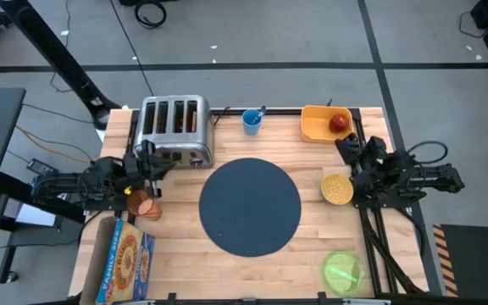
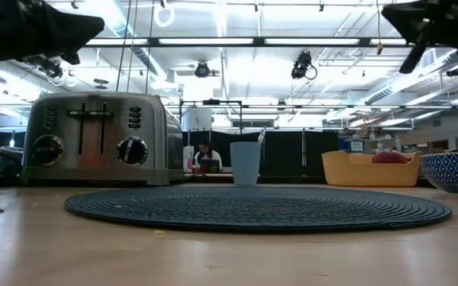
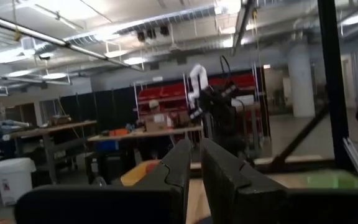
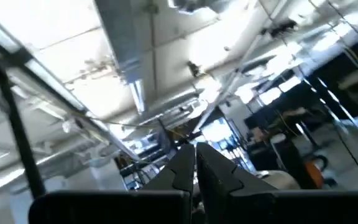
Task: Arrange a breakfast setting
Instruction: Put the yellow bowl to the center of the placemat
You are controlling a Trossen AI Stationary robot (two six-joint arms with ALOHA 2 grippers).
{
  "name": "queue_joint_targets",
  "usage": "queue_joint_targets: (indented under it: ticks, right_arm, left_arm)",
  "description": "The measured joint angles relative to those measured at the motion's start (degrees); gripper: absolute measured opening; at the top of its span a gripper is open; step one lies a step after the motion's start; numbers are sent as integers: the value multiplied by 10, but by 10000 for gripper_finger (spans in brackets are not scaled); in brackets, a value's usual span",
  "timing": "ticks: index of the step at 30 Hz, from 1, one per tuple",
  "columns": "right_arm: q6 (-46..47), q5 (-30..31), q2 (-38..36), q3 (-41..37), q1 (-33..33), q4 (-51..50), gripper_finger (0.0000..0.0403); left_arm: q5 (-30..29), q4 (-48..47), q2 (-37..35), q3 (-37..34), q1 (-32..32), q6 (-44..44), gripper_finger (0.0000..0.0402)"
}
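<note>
high view: navy mat [image 1: 250,207] bare at bench centre; cereal bowl [image 1: 337,189] just right of it, orange tumbler [image 1: 146,204] left.
wrist views: left gripper [image 3: 194,163] and right gripper [image 4: 195,163] jaws clenched, empty.
judgement: setting not started; next move needs jaws released over the bowl.

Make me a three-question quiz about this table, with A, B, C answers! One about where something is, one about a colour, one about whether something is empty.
1. Where is the red apple?
A. on the mat
B. in the yellow bin
C. in the toaster

2. What colour is the cup behind the round mat?
A. blue
B. pink
C. black

3. What lies on the mat?
A. a bowl
B. a plate
C. nothing yet

Answers:
1 B, the apple sits inside the bin at the back right.
2 A, the high view shows it blue.
3 C, the mat's surface is bare in both table views.
</note>
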Motion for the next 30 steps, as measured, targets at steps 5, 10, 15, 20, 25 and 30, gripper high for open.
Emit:
queue_joint_targets:
  ticks: [5, 10, 15, 20, 25, 30]
  right_arm:
    - [40, -9, 82, 99, 15, -174, 7]
    - [119, 0, 227, 222, 30, -334, 7]
    - [244, -3, 374, 370, 48, -604, 4]
    - [338, 2, 498, 485, 66, -841, 3]
    - [436, -38, 574, 490, 66, -905, 10]
    - [479, -97, 631, 473, 66, -925, 50]
  left_arm:
    - [-18, 0, 81, 66, 0, -3, 46]
    - [-42, 2, 188, 140, 0, -11, 46]
    - [-57, -14, 290, 226, -1, -47, 46]
    - [-70, -115, 373, 329, -1, -118, 46]
    - [-71, -226, 427, 426, -1, -219, 46]
    - [-69, -304, 448, 465, -1, -299, 46]
